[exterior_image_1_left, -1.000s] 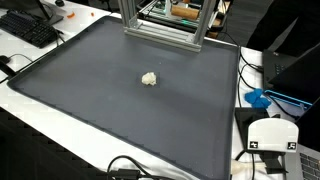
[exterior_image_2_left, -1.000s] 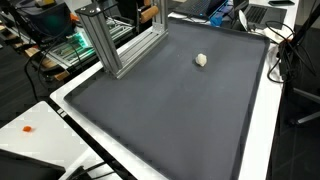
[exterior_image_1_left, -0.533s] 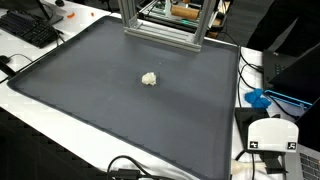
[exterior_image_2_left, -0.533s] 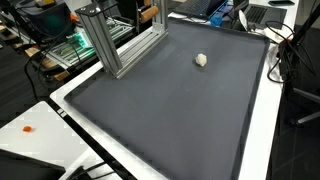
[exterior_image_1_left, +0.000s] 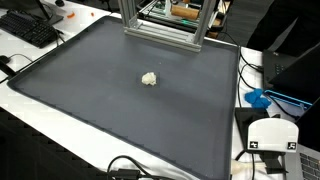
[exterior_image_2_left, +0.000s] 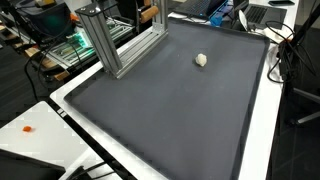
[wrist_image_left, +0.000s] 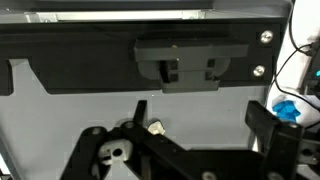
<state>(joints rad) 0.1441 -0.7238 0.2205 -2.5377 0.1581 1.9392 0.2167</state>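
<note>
dark grey mat (exterior_image_1_left: 100, 100) | gripper (wrist_image_left: 188, 150) well above, pointing down, jaws wide apart, holding nothing | white lump (exterior_image_1_left: 149, 78) on mat

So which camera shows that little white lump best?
An exterior view: the white lump lies unobstructed, its knobbly shape clear. In an exterior view it is a plainer dot. The wrist view catches only a pale speck.

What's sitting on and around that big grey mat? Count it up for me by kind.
White lump: 1
Grey mat: 1
Metal frame: 1
Black keyboard: 1
Total: 4
</note>
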